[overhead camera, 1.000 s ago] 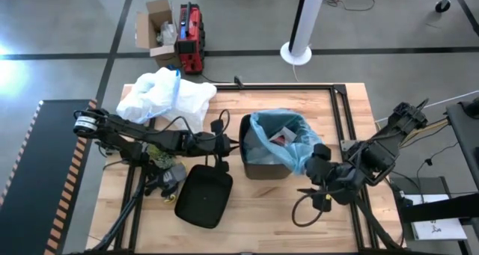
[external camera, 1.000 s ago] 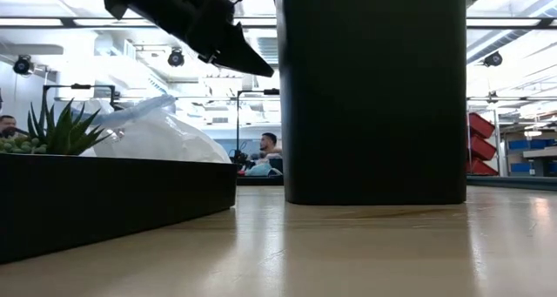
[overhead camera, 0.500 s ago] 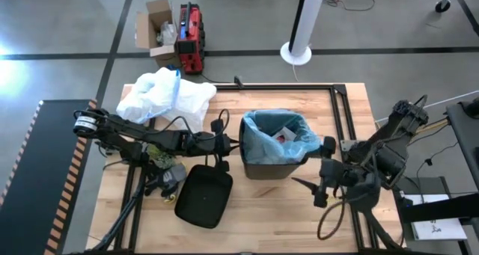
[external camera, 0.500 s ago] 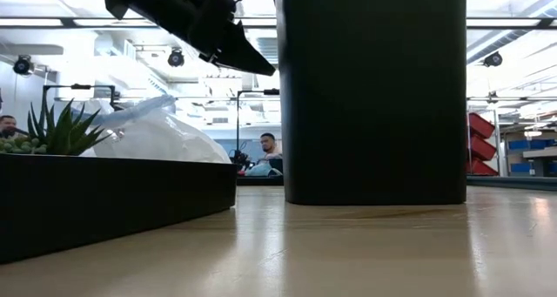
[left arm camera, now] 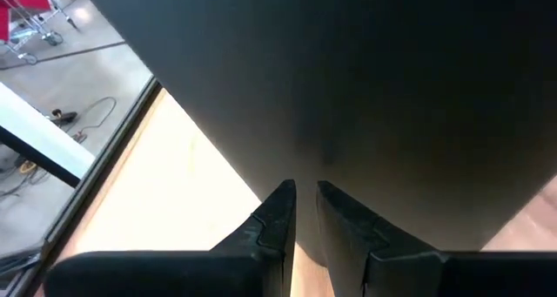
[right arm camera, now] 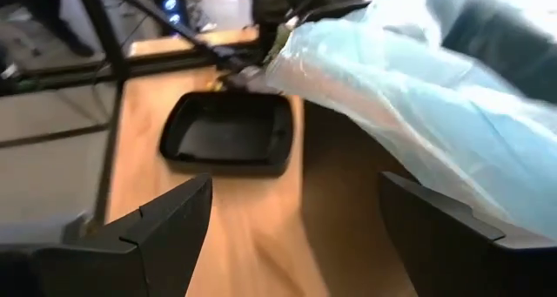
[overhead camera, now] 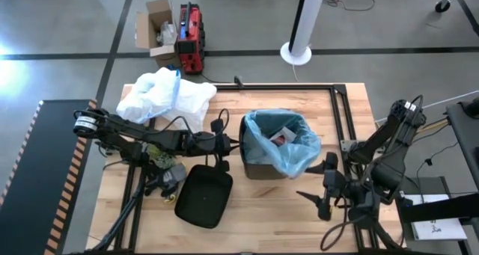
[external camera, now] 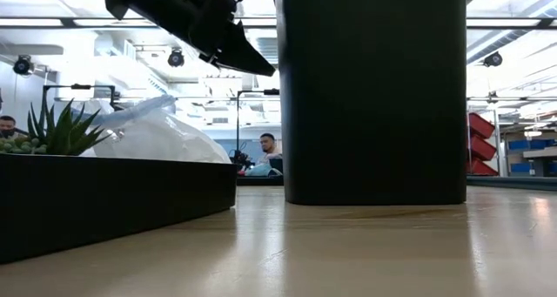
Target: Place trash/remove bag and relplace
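Inside the bin (overhead camera: 254, 169) the bag (overhead camera: 288, 154) holds trash (overhead camera: 280, 135), removal and replacement pending; left gripper (overhead camera: 233, 142), fingers together, touches the bin's left wall; right gripper (overhead camera: 320, 186) hangs spread near-right.

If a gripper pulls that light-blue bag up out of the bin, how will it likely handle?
The blue bag looks thin and crinkled, draping over the bin rim, so it will probably be floppy and stretch rather than hold shape. Only a little trash shows inside, so it is likely light. The glossy film may slip between fingers.
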